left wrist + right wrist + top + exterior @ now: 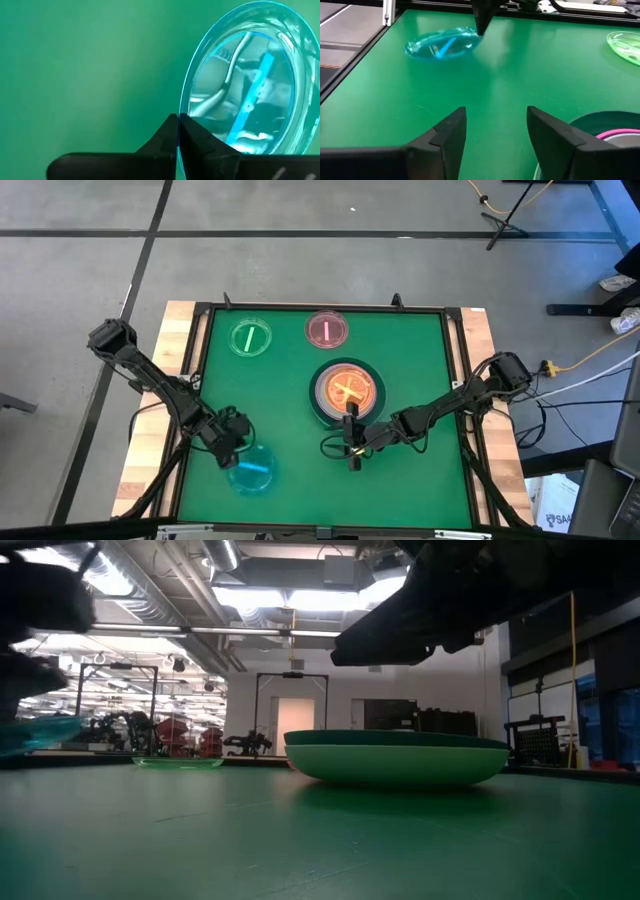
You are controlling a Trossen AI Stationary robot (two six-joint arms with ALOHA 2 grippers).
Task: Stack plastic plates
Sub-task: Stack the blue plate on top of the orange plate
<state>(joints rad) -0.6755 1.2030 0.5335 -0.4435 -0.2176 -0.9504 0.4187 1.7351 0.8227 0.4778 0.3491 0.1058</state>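
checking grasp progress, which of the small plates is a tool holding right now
The blue plate, near the table's front left. The left tool is pinched shut on its rim. The green plate and pink plate lie untouched at the back.

The table is a wooden top (150, 435) carrying a green mat (290, 400) framed by a black rail (320, 307). Directly on the mat, toward the far edge, lie a small translucent green plate (251, 339) with a pale bar mark and, just beside it, a small translucent pink plate (327, 330) with its own bar. Near the mat's middle sits the stack (346, 391): a dark green plate at the bottom that touches the mat, with lighter plates nested in it and an amber one on top. In the low view the stack's underside (396, 764) rests flat on the mat.
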